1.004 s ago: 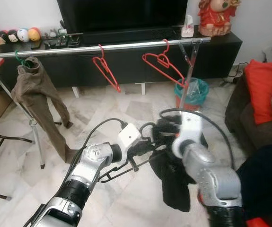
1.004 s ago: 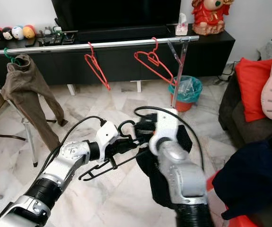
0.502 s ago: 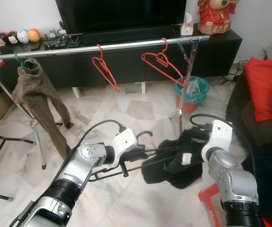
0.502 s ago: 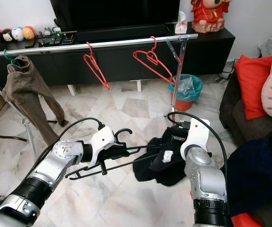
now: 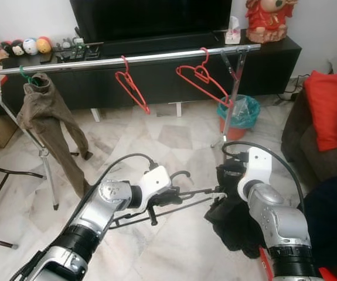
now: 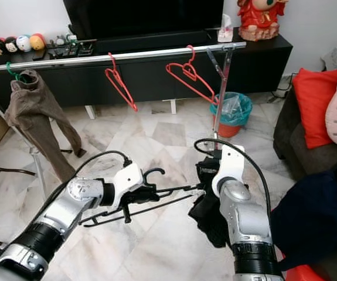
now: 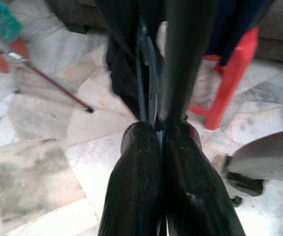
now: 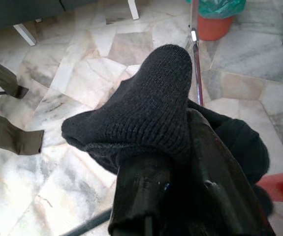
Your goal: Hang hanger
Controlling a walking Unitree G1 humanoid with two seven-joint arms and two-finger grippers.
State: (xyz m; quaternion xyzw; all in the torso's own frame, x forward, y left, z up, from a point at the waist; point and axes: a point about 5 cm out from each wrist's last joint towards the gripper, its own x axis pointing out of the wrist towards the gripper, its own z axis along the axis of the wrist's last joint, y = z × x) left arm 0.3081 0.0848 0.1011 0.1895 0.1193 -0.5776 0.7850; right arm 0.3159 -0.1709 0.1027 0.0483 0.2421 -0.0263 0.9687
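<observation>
Pale marble floor [image 5: 174, 137], black TV cabinet [image 5: 156, 70], dark sofa [image 5: 309, 140] with red cushion [image 5: 331, 108], white wall [image 5: 27, 17]

**No readable text anywhere**

Standing here, I can find no lettering, label, brand mark, number or sign that can be read on anything in the room
</observation>
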